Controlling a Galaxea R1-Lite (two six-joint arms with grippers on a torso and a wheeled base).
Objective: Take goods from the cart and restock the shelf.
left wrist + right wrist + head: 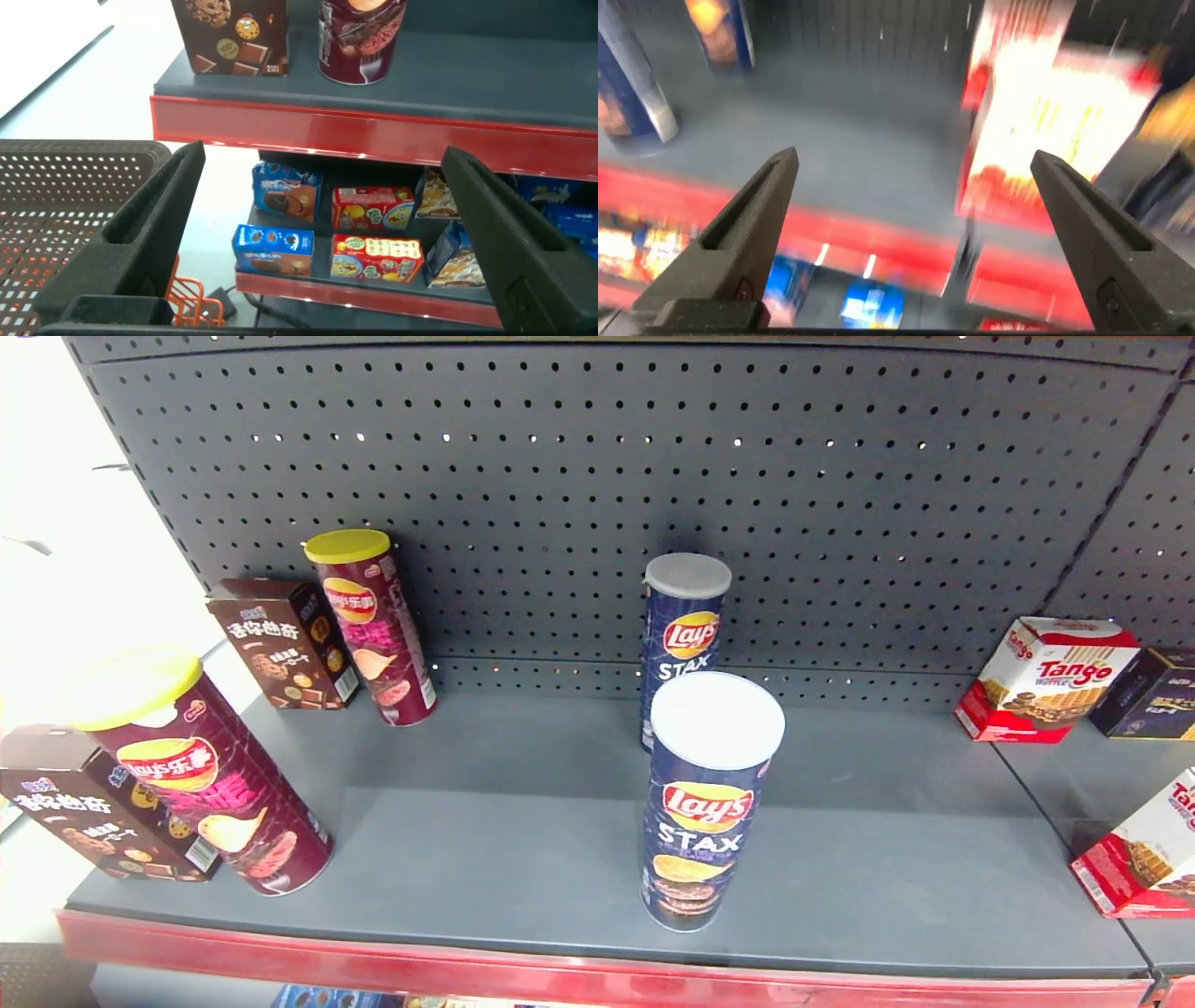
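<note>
blue can (705, 803) stands upright on shelf (467, 840); left tool (322, 151) and right tool (915, 157) gape empty.

Take the middle of the shelf (523, 859) as the clock's centre, with the back panel (597, 476) at 12 o'clock. The near centre can (705, 803) stands toward 5 o'clock. The far centre can (681, 644) stands directly behind it, close to the panel. At 8 o'clock is the near left can (201, 775), with the near left box (93, 821) just beside it at its 9 o'clock. At 10 o'clock the far left can (373, 630) and far left box (285, 653) pair the same way. The far right box (1046, 677) sits at 2 o'clock and the near right box (1144, 859) at 4 o'clock.
</note>
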